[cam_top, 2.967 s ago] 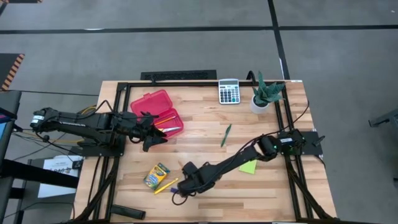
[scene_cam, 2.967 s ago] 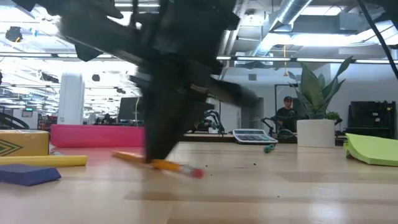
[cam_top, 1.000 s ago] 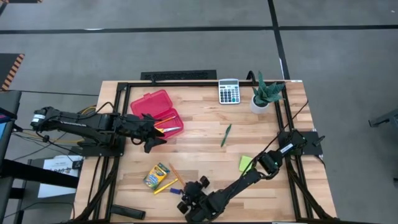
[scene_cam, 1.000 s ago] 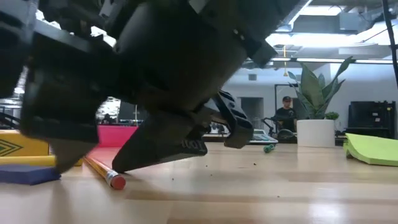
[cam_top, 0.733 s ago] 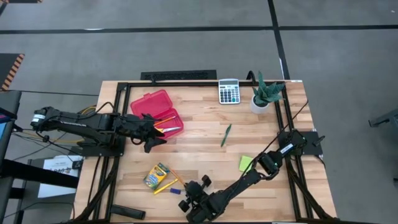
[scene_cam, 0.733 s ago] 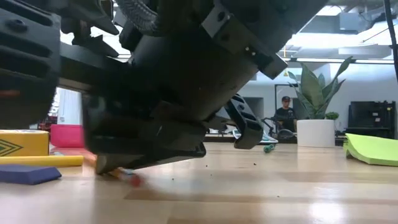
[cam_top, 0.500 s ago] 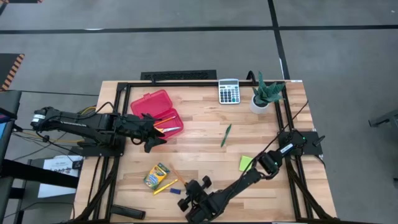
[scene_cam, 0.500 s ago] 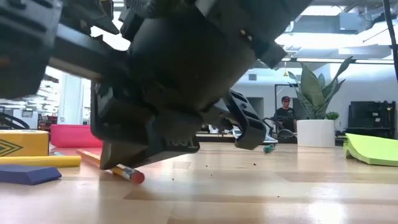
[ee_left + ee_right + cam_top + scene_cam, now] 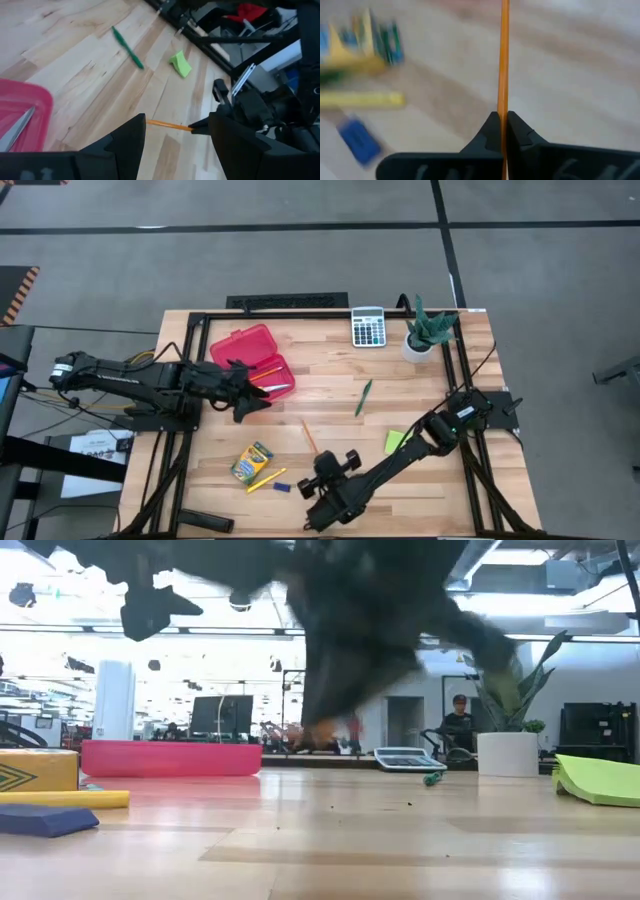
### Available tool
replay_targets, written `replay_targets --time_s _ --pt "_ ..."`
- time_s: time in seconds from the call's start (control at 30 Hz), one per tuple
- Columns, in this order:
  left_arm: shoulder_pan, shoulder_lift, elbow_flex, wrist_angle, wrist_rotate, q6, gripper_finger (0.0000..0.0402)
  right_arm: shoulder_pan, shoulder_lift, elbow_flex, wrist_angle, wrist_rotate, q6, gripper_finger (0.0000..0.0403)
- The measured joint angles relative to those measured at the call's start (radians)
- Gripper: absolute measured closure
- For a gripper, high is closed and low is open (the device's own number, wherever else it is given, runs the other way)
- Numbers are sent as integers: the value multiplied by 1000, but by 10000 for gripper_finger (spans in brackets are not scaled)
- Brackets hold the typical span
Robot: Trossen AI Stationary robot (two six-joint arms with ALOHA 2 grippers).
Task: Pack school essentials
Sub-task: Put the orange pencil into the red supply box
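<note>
My right gripper (image 9: 320, 460) is shut on an orange pencil (image 9: 308, 435), above the table's near middle. The yellow-green crayon box (image 9: 252, 462), yellow marker (image 9: 265, 479) and blue eraser (image 9: 283, 488) lie flat to its left. A green pen (image 9: 363, 396) and the lime sticky-note pad (image 9: 397, 442) lie farther right. The open red case (image 9: 253, 360) holds scissors (image 9: 275, 388) and another pencil. My left gripper (image 9: 248, 402) hovers open at the case's near right corner; in its wrist view the fingers (image 9: 131, 142) stand wide apart. My right gripper pinches the pencil's shaft (image 9: 503, 116) between its two fingertips, near the end that faces the table's near edge. The fingers come slanting from the near side and lie along the pencil. The pencil is lifted clear and juts out ahead of the fingers toward the far edge.
A grey calculator (image 9: 368, 326) and a potted plant (image 9: 428, 330) stand at the far right of the table. A black frame rail (image 9: 455, 380) runs along the right side. Bare wood lies between the case and the pen.
My right gripper, low over the near edge with the pencil's end on the wood, has risen and moved toward the far edge and a little right. The pencil has come up with it, clear of the table. My left arm has kept still.
</note>
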Motion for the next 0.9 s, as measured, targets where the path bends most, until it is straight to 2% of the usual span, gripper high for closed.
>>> replay_targets --time_s 0.23,0.43,0.63,0.9 --pt "0 0 0 89 13 -15 191 3 -89 1 -110 139 81 400" --pt "0 1 0 194 -4 -70 191 -14 -182 1 -138 284 49 400" --pt "0 62 2 402 -48 -91 191 -61 -254 2 -22 360 -163 400" --pt "0 209 1 536 -41 -99 191 -121 -292 4 235 363 -533 400"
